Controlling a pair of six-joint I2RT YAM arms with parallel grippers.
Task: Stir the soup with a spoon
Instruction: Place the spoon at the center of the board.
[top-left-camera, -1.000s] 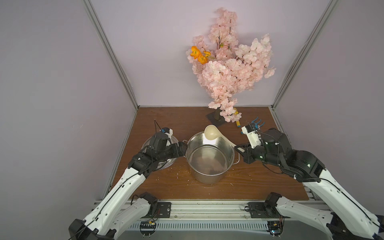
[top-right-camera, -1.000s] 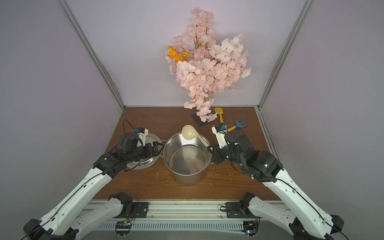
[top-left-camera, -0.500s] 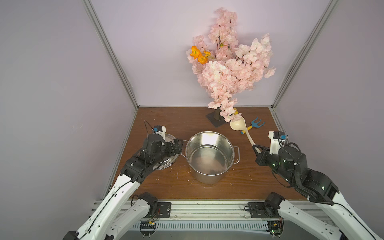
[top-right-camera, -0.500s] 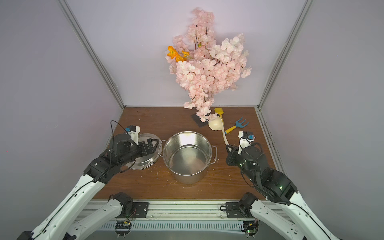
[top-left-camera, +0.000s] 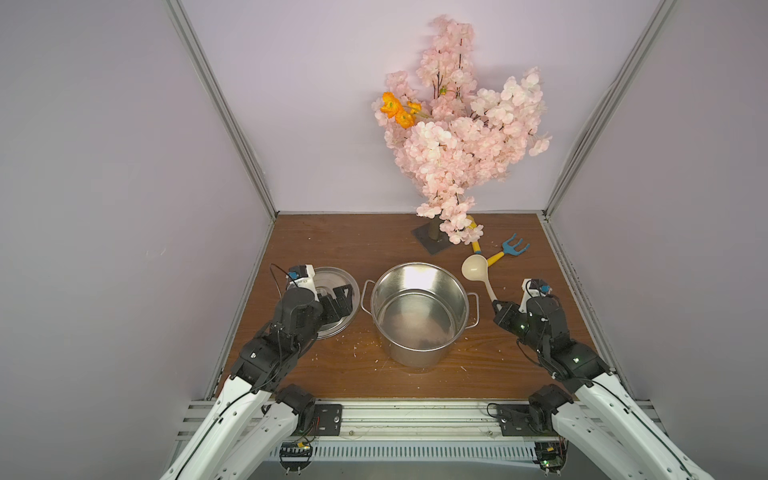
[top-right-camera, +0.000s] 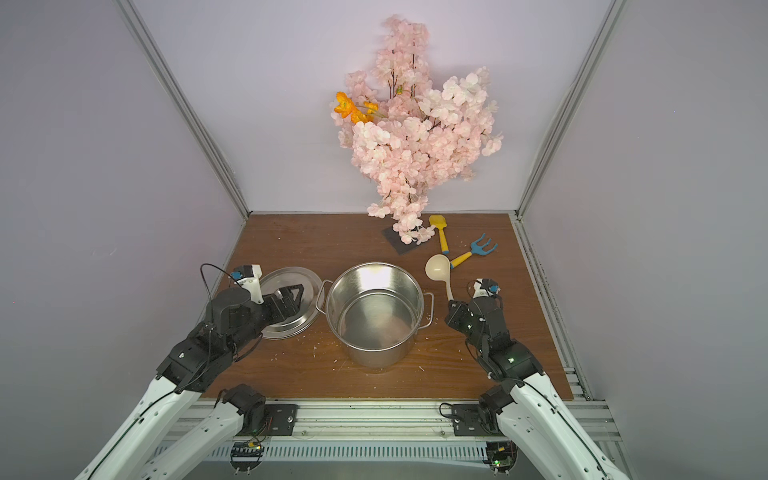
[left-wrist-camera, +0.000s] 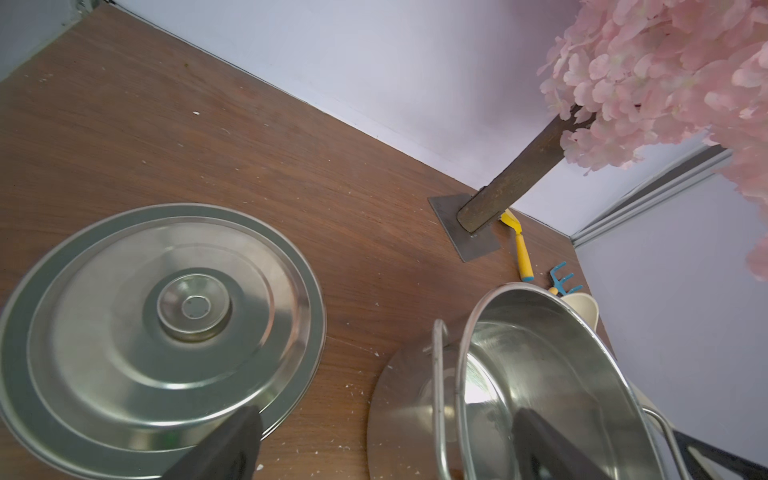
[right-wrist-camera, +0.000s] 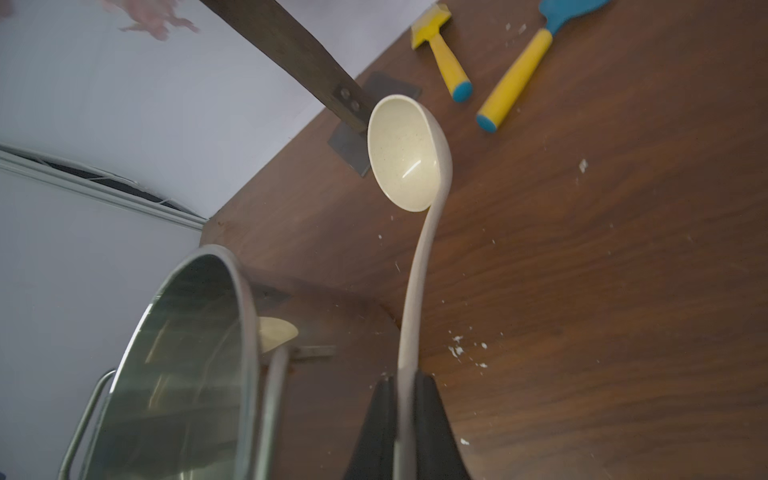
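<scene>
Spoon (right-wrist-camera: 419, 266) is clamped at its handle in the closed right claw (right-wrist-camera: 405, 382) — bowl outside the steel pot (top-left-camera: 419, 282), on its right, near the toy rake (top-left-camera: 513, 249) — while the left claw (top-left-camera: 340, 297) is held spread wide between lid (top-left-camera: 332, 276) and pot.

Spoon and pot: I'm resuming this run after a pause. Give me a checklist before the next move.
Grip on the spoon: ok, right gripper shut on its handle.
The pot uncovered: ok, lid lies beside it.
Spoon over pot: not ok, its bowl is outside, near the rake.
The left gripper clear of pot: ok, open, at the lid's edge.
Contents of pot: cannot tell, only shiny steel shows.
</scene>
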